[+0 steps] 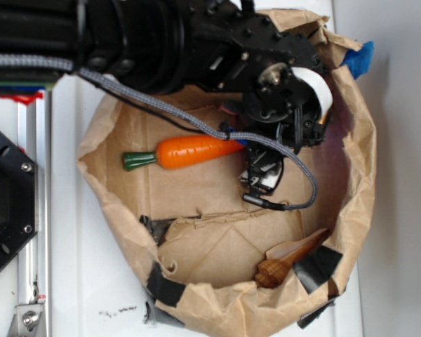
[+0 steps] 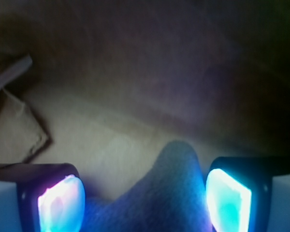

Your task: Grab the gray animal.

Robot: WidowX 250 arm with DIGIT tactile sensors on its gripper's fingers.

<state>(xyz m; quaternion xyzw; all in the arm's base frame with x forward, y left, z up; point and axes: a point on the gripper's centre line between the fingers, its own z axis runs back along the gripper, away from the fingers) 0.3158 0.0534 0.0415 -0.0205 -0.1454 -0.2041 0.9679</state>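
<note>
Exterior view: a crumpled brown paper bag [image 1: 365, 175] lies opened into a nest on a white desk [image 1: 77, 281]. The black robot arm [image 1: 217, 42] reaches down into its far right part; the gripper [image 1: 261, 170] is partly hidden, its state unclear here. An orange plastic carrot with green stem [image 1: 189, 152] lies just left of the gripper. A brown spiral seashell [image 1: 284, 263] rests by the near right rim.

Wrist view: the soft gray plush animal [image 2: 159, 198] sits between the two glowing fingers [image 2: 227, 198], which stand apart on either side of it; whether the pads touch the plush cannot be told.
</note>
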